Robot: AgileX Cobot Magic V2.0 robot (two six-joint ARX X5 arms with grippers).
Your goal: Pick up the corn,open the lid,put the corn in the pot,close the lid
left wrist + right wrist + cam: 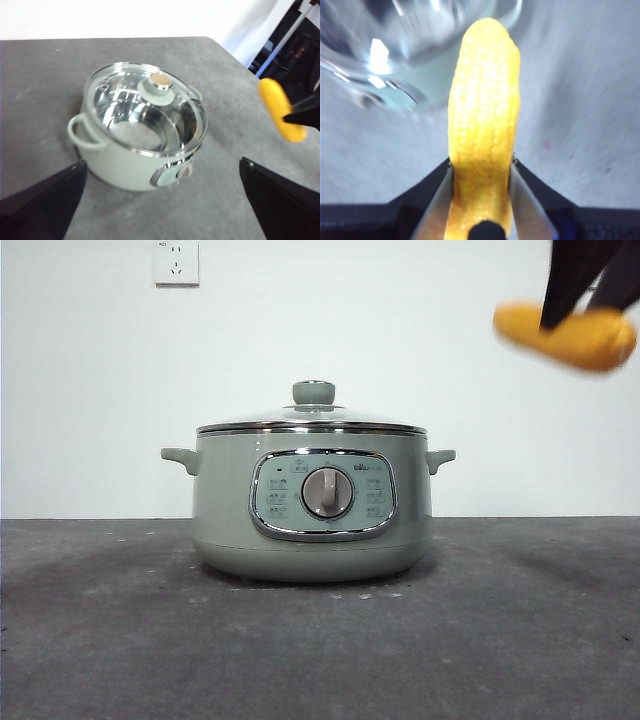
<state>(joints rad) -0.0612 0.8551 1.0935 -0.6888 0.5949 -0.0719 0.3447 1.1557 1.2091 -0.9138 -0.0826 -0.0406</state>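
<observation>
Grey table (120,640), white wall (90,390)

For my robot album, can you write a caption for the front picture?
The right gripper holds the corn high beside the pot, whose lid is on.

My right fingers (440,200) are black with grey metal pads, and between them the corn (482,125) is bright yellow-orange, pebbled with fine rows of kernels. My left fingers (42,202) are plain black. The pot (313,505) is sage green, its control panel (322,494) paler and framed in chrome, with a silver dial (327,492). The lid (145,107) is clear glass with a shiny steel rim and a sage-green knob (313,394). The surface (110,640) is mottled dark grey; the wall (90,380) is white.
</observation>
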